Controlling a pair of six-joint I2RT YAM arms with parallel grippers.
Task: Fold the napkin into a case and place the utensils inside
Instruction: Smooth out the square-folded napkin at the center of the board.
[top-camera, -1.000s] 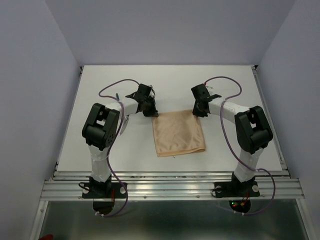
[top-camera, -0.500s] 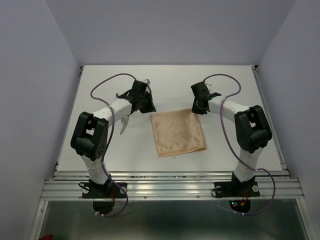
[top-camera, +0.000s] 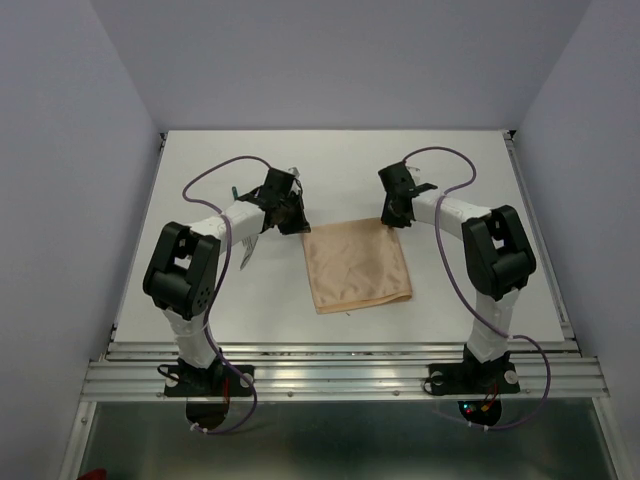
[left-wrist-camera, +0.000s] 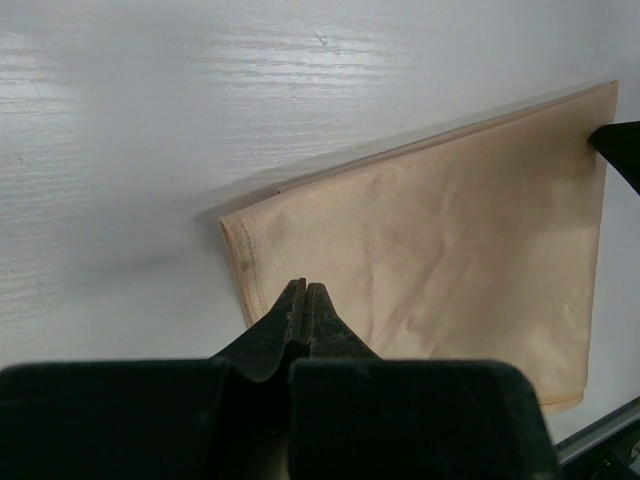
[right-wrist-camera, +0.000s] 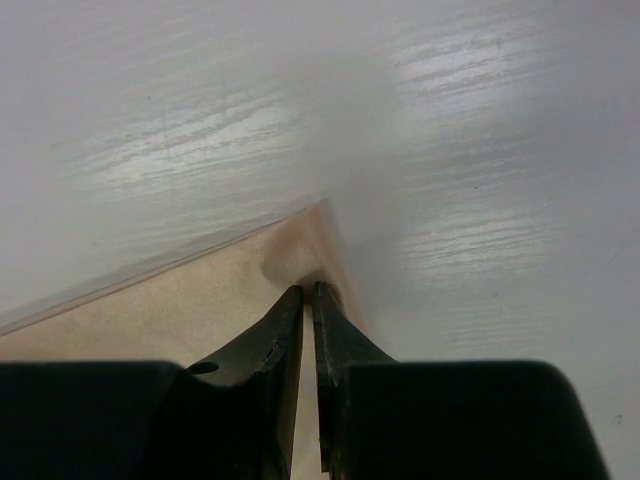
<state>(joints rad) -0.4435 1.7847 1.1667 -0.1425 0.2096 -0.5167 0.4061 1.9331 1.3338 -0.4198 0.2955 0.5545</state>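
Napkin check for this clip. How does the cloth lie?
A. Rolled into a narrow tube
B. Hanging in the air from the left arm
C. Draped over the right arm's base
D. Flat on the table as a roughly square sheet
D: the napkin lies flat on the table in a roughly square shape, with the left fingers and right fingers near its two far corners.

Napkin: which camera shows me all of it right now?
Top external. The napkin shows there almost whole, flat, with all four edges in view. Left wrist shows most of the napkin, but its near-left part is hidden. Right wrist shows only one corner.
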